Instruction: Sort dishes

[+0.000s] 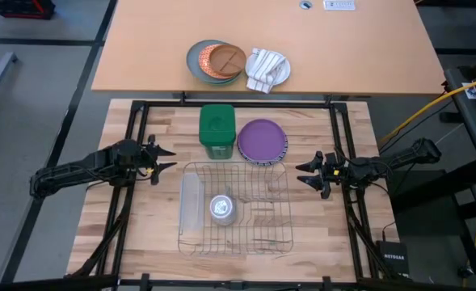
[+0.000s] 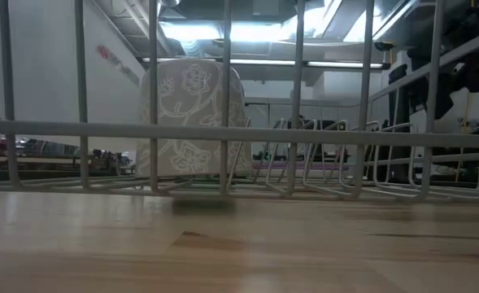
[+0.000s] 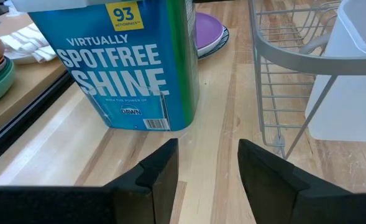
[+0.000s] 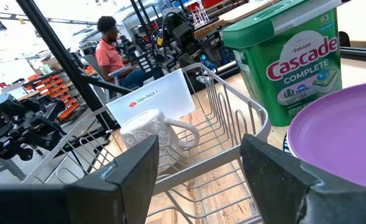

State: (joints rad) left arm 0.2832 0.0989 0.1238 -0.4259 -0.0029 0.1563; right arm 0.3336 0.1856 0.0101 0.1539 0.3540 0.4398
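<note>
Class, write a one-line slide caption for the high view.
Both grippers, left and right, wait open beside the dish rack; purple plate by the green detergent tub.

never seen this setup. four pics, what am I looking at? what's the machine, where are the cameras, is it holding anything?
It is a robot with two dark arms at a wooden table, each ending in a two-finger pincer.

One picture looks straight down on the table. One sits at table height, peering through the wire dish rack at a patterned mug. The other two come from cameras on each arm's wrist.

On the table: the rack with the mug inside, a green detergent tub, and a purple plate on top of a small stack. On the farther table lie a grey plate, an orange-brown divided plate and a white plate with a cloth.

The left pincer and right pincer wait at either side of the rack, open, holding nothing.
</note>
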